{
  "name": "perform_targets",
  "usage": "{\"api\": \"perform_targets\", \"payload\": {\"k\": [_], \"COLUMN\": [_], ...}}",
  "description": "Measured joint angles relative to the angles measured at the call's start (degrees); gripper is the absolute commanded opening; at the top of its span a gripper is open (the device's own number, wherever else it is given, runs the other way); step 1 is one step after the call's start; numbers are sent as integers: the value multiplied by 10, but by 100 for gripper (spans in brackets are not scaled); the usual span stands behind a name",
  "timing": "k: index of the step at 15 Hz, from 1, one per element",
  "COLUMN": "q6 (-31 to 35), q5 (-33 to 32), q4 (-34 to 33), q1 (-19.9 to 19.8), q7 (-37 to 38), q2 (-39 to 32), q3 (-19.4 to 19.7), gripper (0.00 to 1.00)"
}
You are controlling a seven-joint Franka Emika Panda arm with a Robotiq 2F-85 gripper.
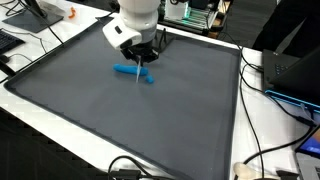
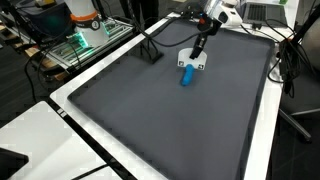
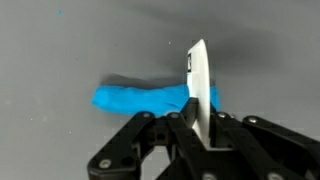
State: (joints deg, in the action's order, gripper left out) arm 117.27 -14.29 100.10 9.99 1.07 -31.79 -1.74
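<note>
My gripper (image 3: pixel 200 125) is shut on a thin white flat tool, like a plastic knife or spatula (image 3: pixel 198 75). The tool points down at a blue elongated lump, like a roll of clay (image 3: pixel 145 97), lying on the grey mat. In the wrist view the tool's tip overlaps the right end of the blue roll. In both exterior views the gripper (image 1: pixel 140 55) (image 2: pixel 200 42) hangs just above the blue roll (image 1: pixel 132 72) (image 2: pixel 186 76), with the white tool (image 2: pixel 193 62) reaching down to it.
The large grey mat (image 1: pixel 150 120) (image 2: pixel 180 130) has a raised dark rim on a white table. Cables and a monitor (image 1: pixel 290 70) lie beside it. A black stand (image 2: pixel 148 50) rests on the mat's far edge. Electronics and boxes (image 2: pixel 85 25) sit beyond.
</note>
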Motion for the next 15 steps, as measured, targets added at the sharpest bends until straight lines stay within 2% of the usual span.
{"api": "perform_targets", "payload": {"k": [15], "q6": [2], "q5": [0], "q4": [10], "q1": [-4], "q7": [0], "q2": [3], "q3": [0], "gripper": [2]}}
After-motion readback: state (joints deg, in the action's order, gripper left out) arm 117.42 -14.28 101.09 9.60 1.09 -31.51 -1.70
